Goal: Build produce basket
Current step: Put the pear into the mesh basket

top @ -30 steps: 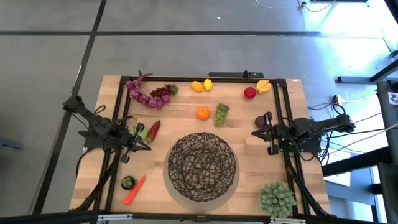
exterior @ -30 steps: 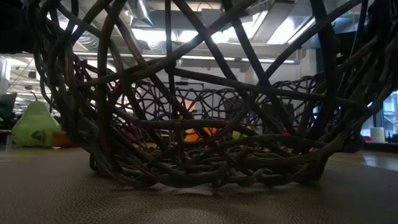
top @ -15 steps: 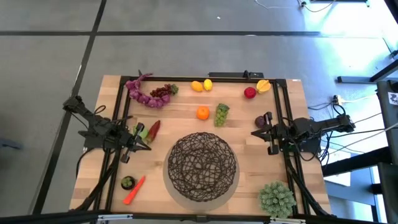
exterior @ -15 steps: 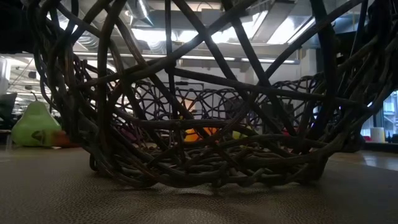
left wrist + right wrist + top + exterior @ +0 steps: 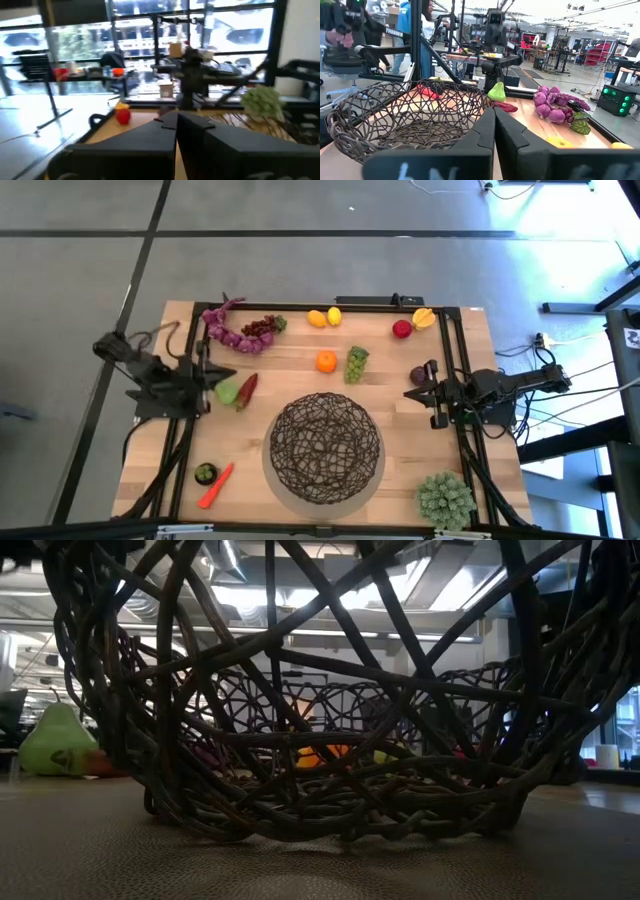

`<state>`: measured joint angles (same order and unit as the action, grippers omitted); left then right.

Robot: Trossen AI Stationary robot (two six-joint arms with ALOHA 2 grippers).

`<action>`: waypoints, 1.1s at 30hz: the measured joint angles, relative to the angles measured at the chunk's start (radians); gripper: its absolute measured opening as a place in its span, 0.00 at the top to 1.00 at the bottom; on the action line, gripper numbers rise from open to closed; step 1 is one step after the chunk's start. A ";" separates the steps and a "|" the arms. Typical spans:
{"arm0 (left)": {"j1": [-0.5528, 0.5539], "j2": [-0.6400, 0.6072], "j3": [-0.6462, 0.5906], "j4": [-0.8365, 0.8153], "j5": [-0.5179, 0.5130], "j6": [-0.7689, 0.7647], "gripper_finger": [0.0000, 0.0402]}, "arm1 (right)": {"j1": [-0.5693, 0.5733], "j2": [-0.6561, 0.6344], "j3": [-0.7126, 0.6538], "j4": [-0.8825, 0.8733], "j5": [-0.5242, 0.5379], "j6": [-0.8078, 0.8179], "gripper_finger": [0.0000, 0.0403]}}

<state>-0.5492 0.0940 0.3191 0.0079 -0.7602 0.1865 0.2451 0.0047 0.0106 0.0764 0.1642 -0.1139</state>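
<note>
The dark woven wire basket (image 5: 325, 448) stands at the table's near middle; it fills the low view (image 5: 330, 740) and shows in the right wrist view (image 5: 410, 115). It holds nothing. The produce lies around it: a green pear (image 5: 226, 391) and red pepper (image 5: 246, 388), orange (image 5: 326, 361), green grapes (image 5: 356, 363), lemons (image 5: 323, 317), red apple (image 5: 402, 329), purple beads (image 5: 225, 328), carrot (image 5: 216, 485). My left gripper (image 5: 222, 377) is shut and empty beside the pear, at the left. My right gripper (image 5: 410, 393) is shut and empty at the right.
A pale green spiky plant (image 5: 445, 498) sits at the near right corner. A dark purple fruit (image 5: 418, 375) lies just beyond my right gripper. Dark frame rails (image 5: 195, 360) run along the table's left, right and far sides. People stand in the room beyond the table.
My left gripper has moved toward the table's far edge and a little left. The green pear now shows whole beside the red pepper. Nothing else has moved.
</note>
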 joint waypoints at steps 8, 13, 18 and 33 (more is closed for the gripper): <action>0.008 0.304 0.336 -0.450 -0.140 -0.333 1.00 | 0.000 0.000 0.000 0.000 0.000 0.000 0.98; 0.061 0.482 0.524 -0.802 -0.033 -0.707 1.00 | 0.000 0.000 0.000 0.000 0.000 0.000 0.98; 0.153 0.631 0.625 -1.047 0.245 -1.088 1.00 | 0.000 0.000 0.000 0.026 0.000 0.009 0.98; 0.312 0.773 0.635 -1.100 0.461 -1.250 1.00 | 0.000 0.141 0.324 -0.330 0.071 0.179 0.98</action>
<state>-0.2367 0.8669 0.9543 -1.0923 -0.2987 -1.0638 0.2451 0.1453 0.3346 -0.2531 0.2357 0.0655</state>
